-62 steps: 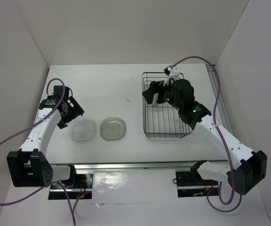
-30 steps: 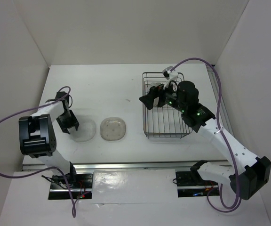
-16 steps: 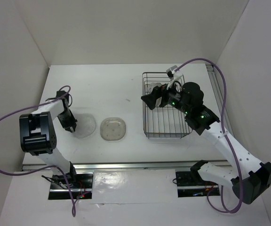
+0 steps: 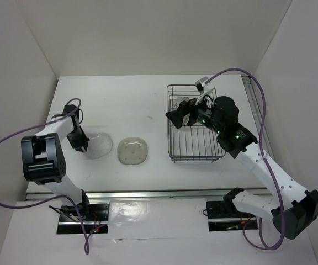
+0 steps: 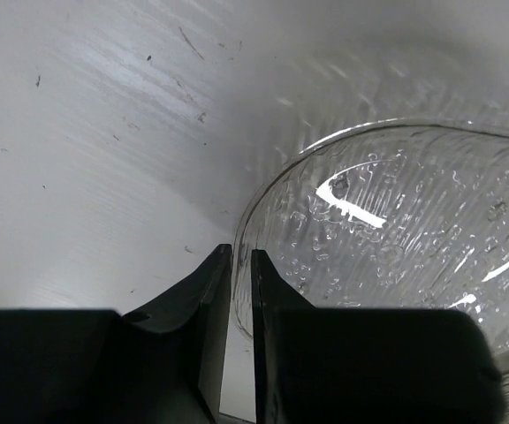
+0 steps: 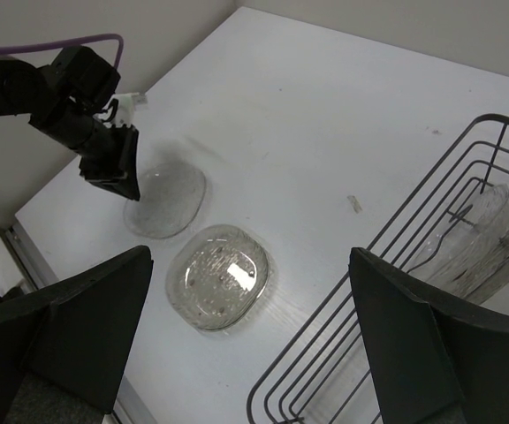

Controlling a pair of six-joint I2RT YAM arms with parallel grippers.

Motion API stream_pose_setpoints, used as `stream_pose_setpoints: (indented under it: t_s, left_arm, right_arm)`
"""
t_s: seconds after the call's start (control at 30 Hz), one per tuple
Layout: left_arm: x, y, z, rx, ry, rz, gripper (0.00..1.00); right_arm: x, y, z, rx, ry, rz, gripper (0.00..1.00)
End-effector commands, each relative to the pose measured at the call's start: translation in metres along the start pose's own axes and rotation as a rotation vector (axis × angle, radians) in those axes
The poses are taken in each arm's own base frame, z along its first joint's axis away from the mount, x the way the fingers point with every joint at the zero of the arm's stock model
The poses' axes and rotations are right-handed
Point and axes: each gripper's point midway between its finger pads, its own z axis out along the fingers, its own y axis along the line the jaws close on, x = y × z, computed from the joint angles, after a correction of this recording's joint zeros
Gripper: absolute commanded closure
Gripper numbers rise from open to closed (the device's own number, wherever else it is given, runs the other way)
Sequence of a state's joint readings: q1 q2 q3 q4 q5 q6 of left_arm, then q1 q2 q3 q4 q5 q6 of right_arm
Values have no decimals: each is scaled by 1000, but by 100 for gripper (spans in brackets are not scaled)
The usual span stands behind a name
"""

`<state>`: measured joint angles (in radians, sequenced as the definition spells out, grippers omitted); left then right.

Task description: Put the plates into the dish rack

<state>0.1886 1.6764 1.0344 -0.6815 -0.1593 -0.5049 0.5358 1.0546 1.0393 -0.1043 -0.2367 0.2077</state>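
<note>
A clear plate (image 4: 99,145) (image 5: 396,230) (image 6: 164,201) lies at the table's left. My left gripper (image 4: 82,144) (image 5: 241,253) (image 6: 117,177) is shut on its left rim, and the thin edge shows between the two black fingers. A smoky plate (image 4: 133,150) (image 6: 219,276) lies flat just to its right, untouched. The dish rack (image 4: 195,153) (image 6: 431,199) stands at the right, and two plates (image 6: 489,234) stand on edge between its prongs. My right gripper (image 4: 175,117) (image 6: 251,252) hovers open over the rack's left side with nothing between its fingers.
White walls enclose the table on three sides. A metal rail (image 4: 148,194) runs along the near edge by both arm bases. Purple cables loop from each arm. A small scrap of tape (image 6: 353,203) lies on the table between the plates and the rack.
My left gripper has swung down to the clear plate and closed its fingers on the left rim. The right arm rose slightly over the rack, then held still.
</note>
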Motion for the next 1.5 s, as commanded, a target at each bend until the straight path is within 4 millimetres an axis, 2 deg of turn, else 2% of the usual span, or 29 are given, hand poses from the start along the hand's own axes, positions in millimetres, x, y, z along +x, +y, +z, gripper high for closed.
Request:
stream_pose_setpoints:
  t_s: [0.0,0.23,0.33,0.43,0.47,0.5,0.53,0.6,0.63,0.67,0.7,0.77,0.8,0.87,0.93,1.0,1.03,1.1,1.13,1.17,1.23,1.33,1.43,1.47]
  left_arm:
    - [-22,-4,-18,41,-108,-32,100]
    - [-33,-21,-29,143,-159,-15,100]
    - [-39,-30,-40,201,-195,-15,100]
    - [-52,-37,-62,260,-271,1,100]
    - [-56,-37,-69,272,-299,-1,100]
    - [-57,-41,-84,315,-332,11,100]
    - [-61,-42,-93,329,-364,10,100]
    - [-65,-43,-110,363,-417,10,100]
    - [-66,-43,-129,393,-466,10,100]
    - [-65,-42,-137,408,-494,0,100]
    - [-60,-41,-140,424,-510,2,100]
    - [-60,-46,-162,492,-572,14,100]
    - [-58,-48,-177,533,-613,23,100]
    - [-52,-64,-197,661,-646,98,100]
    - [-34,-83,-212,787,-634,171,100]
    - [-31,-89,-226,847,-661,211,100]
    - [-21,-94,-232,889,-652,241,100]
    - [-15,-101,-243,941,-663,278,100]
    - [-10,-105,-242,964,-645,285,100]
    - [-4,-109,-245,990,-631,306,100]
    - [2,-116,-248,1030,-608,327,100]
    - [7,-120,-249,1057,-592,338,100]
    - [11,-122,-253,1087,-585,357,100]
    - [16,-124,-252,1107,-560,360,100]
  right_arm:
    - [-19,2,-6,-1,-71,-24,1]
    - [-20,0,-6,10,-73,-24,1]
    - [-17,-1,-3,12,-65,-22,1]
    - [-16,1,0,-8,-62,-23,1]
    - [-11,1,4,-17,-50,-21,1]
    - [-13,4,4,-31,-58,-24,1]
    - [-7,7,7,-57,-44,-23,1]
    - [-9,10,10,-83,-51,-27,1]
    - [-5,11,12,-95,-38,-25,1]
    - [-11,14,12,-110,-61,-33,1]
    - [-5,15,15,-122,-52,-32,1]
    - [-6,20,14,-170,-61,-40,1]
    - [-1,21,20,-191,-55,-41,1]
    - [2,32,24,-267,-48,-41,1]
    - [12,35,37,-305,-32,-51,2]
    - [13,44,49,-326,-26,-70,2]
    - [17,44,62,-324,-5,-84,3]
    - [24,53,76,-337,19,-91,3]
    - [35,54,88,-342,49,-91,3]
    - [31,58,95,-345,43,-95,3]
    - [47,67,110,-358,75,-90,4]
    - [48,77,124,-357,66,-96,4]
    - [53,74,135,-347,71,-86,6]
    - [55,79,141,-356,72,-77,6]
